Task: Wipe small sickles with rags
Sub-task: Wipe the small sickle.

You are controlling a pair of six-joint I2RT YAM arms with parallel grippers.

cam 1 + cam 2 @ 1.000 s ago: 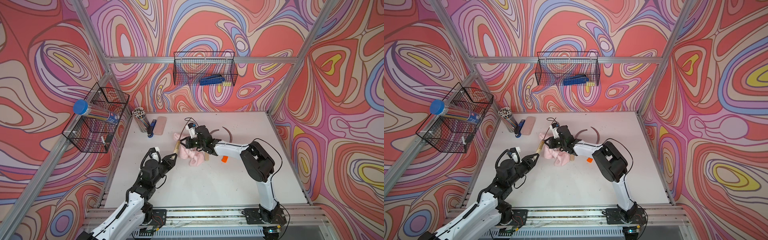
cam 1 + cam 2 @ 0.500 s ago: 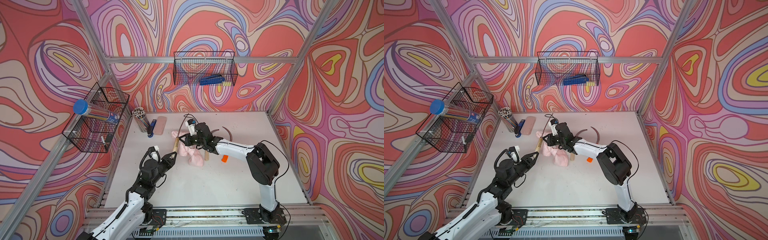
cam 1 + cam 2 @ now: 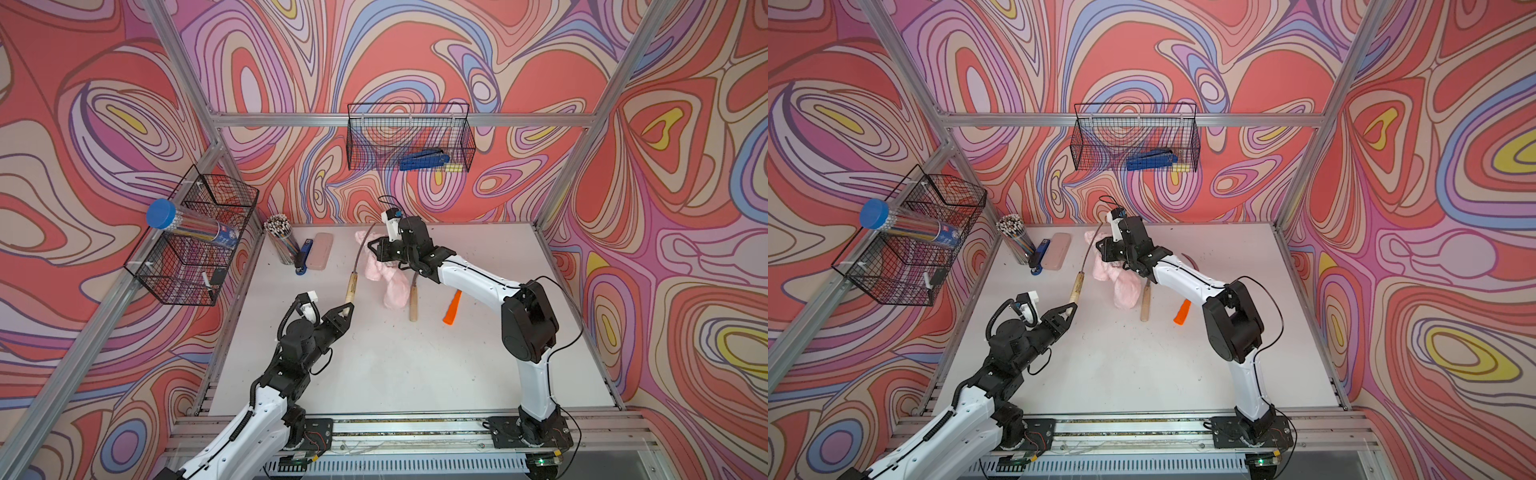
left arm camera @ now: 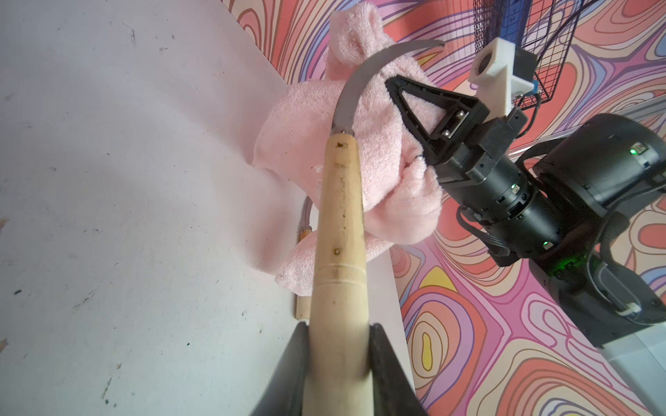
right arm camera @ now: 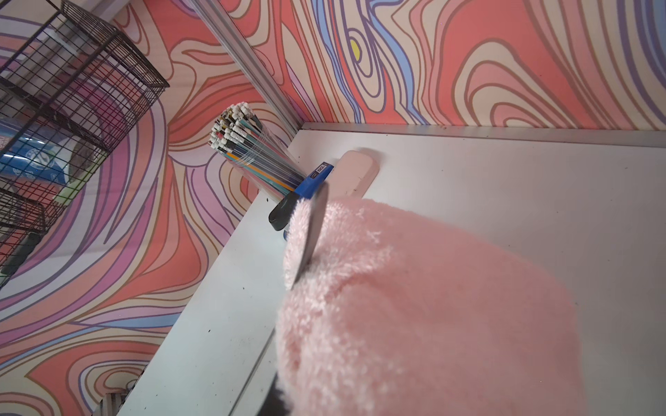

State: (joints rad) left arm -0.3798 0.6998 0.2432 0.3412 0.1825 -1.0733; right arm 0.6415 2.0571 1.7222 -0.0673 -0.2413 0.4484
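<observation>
Gripping the butt of the wooden-handled sickle [image 3: 351, 286], the left end effector [image 3: 348, 306] is clenched. In the left wrist view both fingers [image 4: 288, 378] sit tight against the pale wood.

- Held sickle: lifted off the tabletop [image 3: 415, 365] and slanting away from the left arm toward the back wall. The dark curved blade is at the far end.
- Right end effector [image 3: 379, 251]: clamped on the pink rag [image 3: 380, 272], with a wad of cloth bunched between the jaws. The rest of the rag hangs down, and its lower end lies just beside the second wooden-handled sickle [image 3: 412, 299].
- Contact: in the right wrist view the blade edge sinks into a fold of the rag's pile. In the left wrist view the blade curves across the cloth, close to the right end effector's fingertip.
- Second wooden-handled sickle: flat on the tabletop, mid-table. Its blade end is hidden under the rag and the right arm.
- Orange-handled sickle [image 3: 452, 307]: flat on the tabletop, just right of that one. Only the handle shows clearly.
- Back left corner: pencil cup [image 3: 282, 243], blue stapler [image 3: 304, 257] and pink case [image 3: 322, 251] stand side by side.
</observation>
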